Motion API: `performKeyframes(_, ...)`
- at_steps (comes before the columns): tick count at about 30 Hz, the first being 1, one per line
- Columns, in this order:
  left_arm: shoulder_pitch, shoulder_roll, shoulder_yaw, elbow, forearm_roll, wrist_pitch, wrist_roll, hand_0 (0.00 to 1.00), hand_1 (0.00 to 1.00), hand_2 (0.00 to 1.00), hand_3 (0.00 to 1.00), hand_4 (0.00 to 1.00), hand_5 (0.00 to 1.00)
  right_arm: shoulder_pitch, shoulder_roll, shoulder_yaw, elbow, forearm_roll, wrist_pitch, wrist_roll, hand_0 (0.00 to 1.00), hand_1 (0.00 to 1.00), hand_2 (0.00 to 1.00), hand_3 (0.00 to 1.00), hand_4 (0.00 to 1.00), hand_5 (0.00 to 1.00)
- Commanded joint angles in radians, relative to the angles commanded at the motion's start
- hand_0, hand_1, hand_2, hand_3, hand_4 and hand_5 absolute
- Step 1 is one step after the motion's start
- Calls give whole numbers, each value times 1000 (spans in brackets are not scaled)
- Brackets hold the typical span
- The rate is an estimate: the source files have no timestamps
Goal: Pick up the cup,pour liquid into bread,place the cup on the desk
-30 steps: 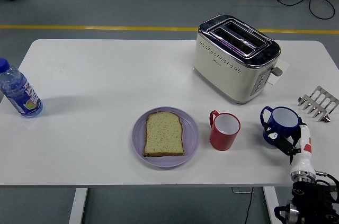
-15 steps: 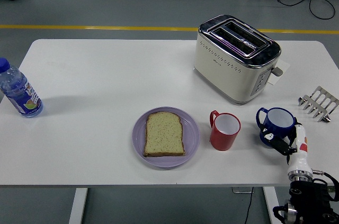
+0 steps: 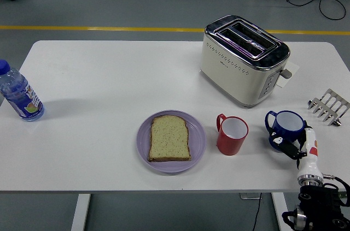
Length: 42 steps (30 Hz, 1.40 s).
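My right hand (image 3: 298, 148) comes up over the near edge of the surface (image 3: 104, 89) at the lower right, its dark fingers against the near side of the blue cup (image 3: 286, 127); whether they have closed around the cup wall or only touch it I cannot tell, since the wrist hides most of them. The cup stands upright on the surface with its handle turned to the left, towards the red cup (image 3: 232, 135) just beside it. I judge it a glazed, rigid mug, fairly light but slick, so I want a wrap around the body low down, thumb opposite the fingers (the handle looks too small for this hand). Whether it holds liquid cannot be made out, so it should be kept level when lifted. Farther left lies the bread (image 3: 169, 138) on its purple plate (image 3: 197, 143), the place for the pour. Beyond, the toaster (image 3: 243, 59) stands well apart, a metal rack (image 3: 328, 107) sits at the right edge, and a bottle (image 3: 19, 94) at the far left.
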Motion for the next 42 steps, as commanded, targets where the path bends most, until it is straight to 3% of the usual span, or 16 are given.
performKeyframes(1,0,0,0,0,0,0,0,635,646,656,549,321,843,0,0,1,0,-7,-1,-5,511,373,517,667,798,4)
performKeyframes(2,0,0,-1,0,-1,0,0,636,646,656,549,321,844,0,0,2,0,-19,-1,-12,549,418,560,774,819,2)
performKeyframes(7,0,0,-1,0,0,0,0,636,646,656,549,321,844,0,0,4,-2,-63,3,-35,549,418,560,774,819,2)
performKeyframes(8,0,0,-1,0,1,0,0,637,646,656,547,321,846,0,0,4,-2,-68,2,-35,609,480,666,885,844,2)
performKeyframes(13,0,0,-2,0,2,0,0,637,646,656,547,321,846,-1,0,6,-2,-78,1,-35,609,480,666,885,844,2)
performKeyframes(14,0,0,-1,0,1,0,0,637,646,656,548,321,845,-1,0,6,-2,-79,2,-34,706,566,721,941,855,2)
performKeyframes(19,-1,0,-3,0,2,0,0,637,646,656,548,321,845,-2,0,10,-1,-95,-6,-21,706,566,721,941,855,2)
performKeyframes(20,-1,0,-3,0,2,0,0,636,646,656,548,321,845,-2,0,11,-1,-96,-6,-21,865,686,808,990,870,2)
performKeyframes(42,-1,0,-2,0,4,1,0,636,646,656,549,318,842,-9,3,31,-1,-136,12,-31,931,760,886,996,885,2)
